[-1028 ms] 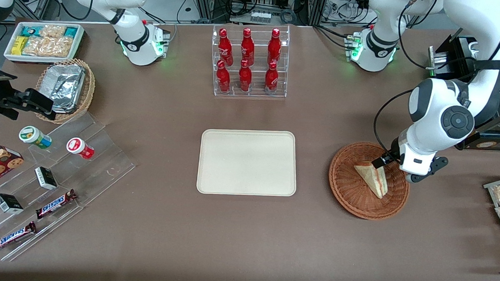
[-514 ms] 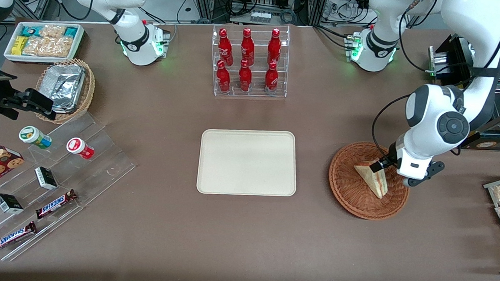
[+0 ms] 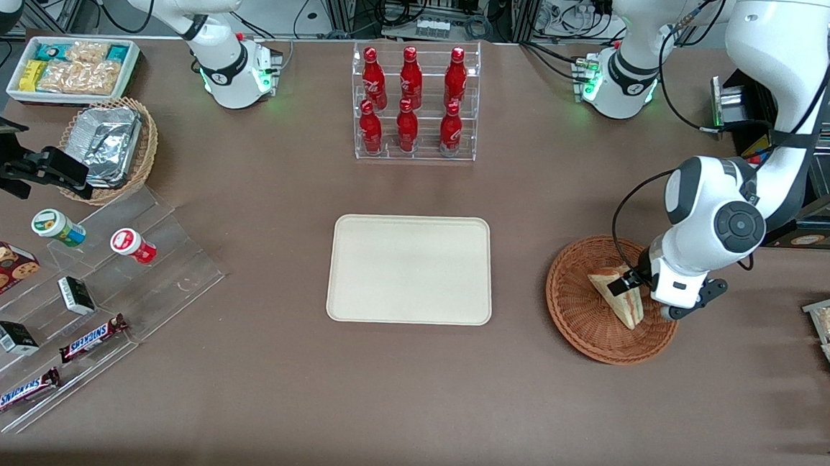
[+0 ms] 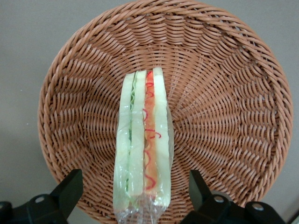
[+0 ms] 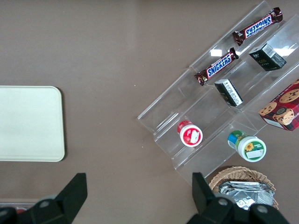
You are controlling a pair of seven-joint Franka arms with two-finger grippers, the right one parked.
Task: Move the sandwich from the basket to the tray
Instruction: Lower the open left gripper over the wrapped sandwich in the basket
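your gripper (image 4: 135, 196) hangs low over the basket (image 3: 582, 322), its two dark fingers (image 4: 70, 186) spread wide, one on each side of the sandwich (image 3: 618, 297) with a clear gap to the bread on both sides, so nothing is gripped. in the wrist view the sandwich (image 4: 142, 144) lies in the basket (image 4: 224, 93) with its cut face up: pale bread layers, a green strip in one half, a red-pink strip in the other, and the clear wrap bunched at the end closest to the gripper. in the front view you see the wedge resting on the woven floor, about in the middle of it, its point aimed at the front camera, and the gripper (image 3: 632, 281) sits at the wedge's wide end.

the tray (image 3: 411, 269) lies flat in the middle of the table, well apart from the basket, toward the parked arm's end from it. a clear rack of red bottles (image 3: 413, 102) stands farther from the front camera than the tray.
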